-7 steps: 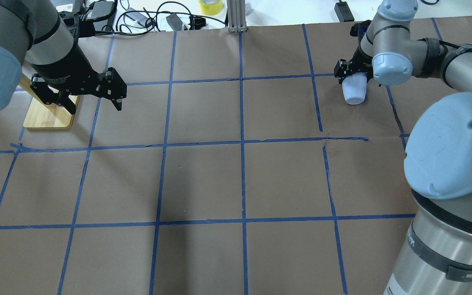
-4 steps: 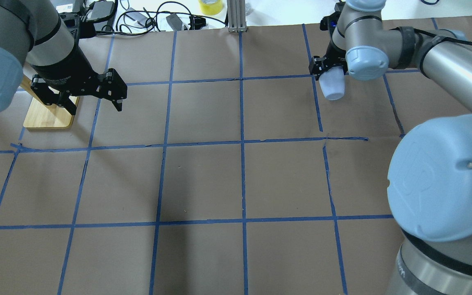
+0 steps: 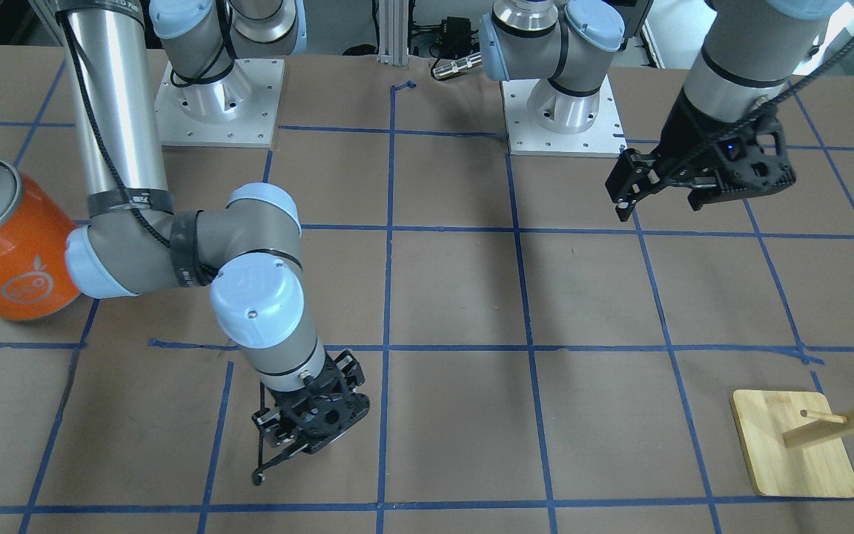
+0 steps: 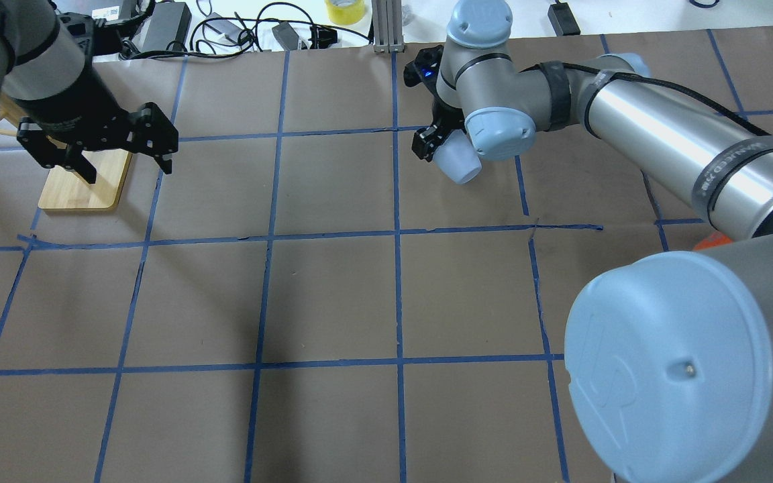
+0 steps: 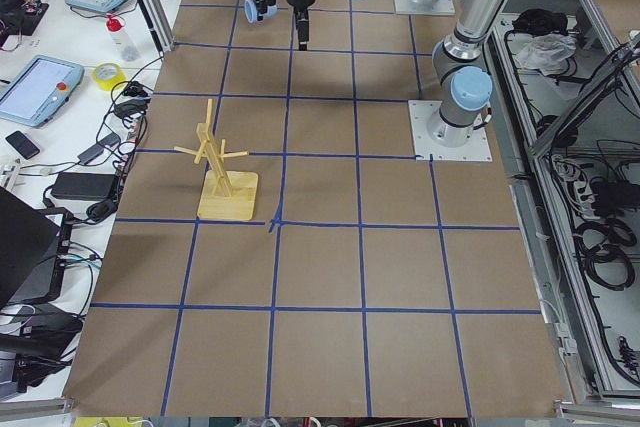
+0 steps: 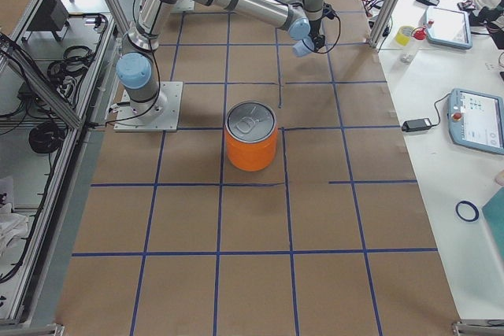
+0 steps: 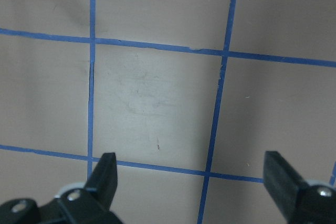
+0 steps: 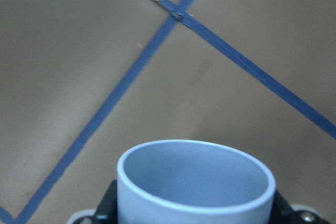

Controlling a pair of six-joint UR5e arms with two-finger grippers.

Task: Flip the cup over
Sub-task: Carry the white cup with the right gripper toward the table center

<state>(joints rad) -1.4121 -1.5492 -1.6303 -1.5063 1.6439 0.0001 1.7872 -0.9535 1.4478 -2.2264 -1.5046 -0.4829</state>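
The cup (image 4: 459, 163), a small pale bluish-white tumbler, is clamped in my right gripper (image 4: 445, 153) above the table's far middle, tilted off upright. The right wrist view shows its open mouth and light blue inside (image 8: 195, 182) between the fingers. It also shows small in the exterior left view (image 5: 258, 10) and the exterior right view (image 6: 302, 48). In the front-facing view the right gripper (image 3: 310, 426) hides the cup. My left gripper (image 4: 126, 166) is open and empty over bare paper at the far left, as the left wrist view (image 7: 194, 182) shows.
A large orange can (image 3: 6, 245) with a silver lid stands on the robot's right side, near the table's middle in the exterior right view (image 6: 251, 136). A wooden peg stand (image 4: 81, 189) stands beside the left gripper. Blue tape lines grid the brown paper.
My right gripper has carried the cup leftward in the overhead view, from the far right toward the far middle, and the cup has tilted. My left gripper has shifted slightly left.
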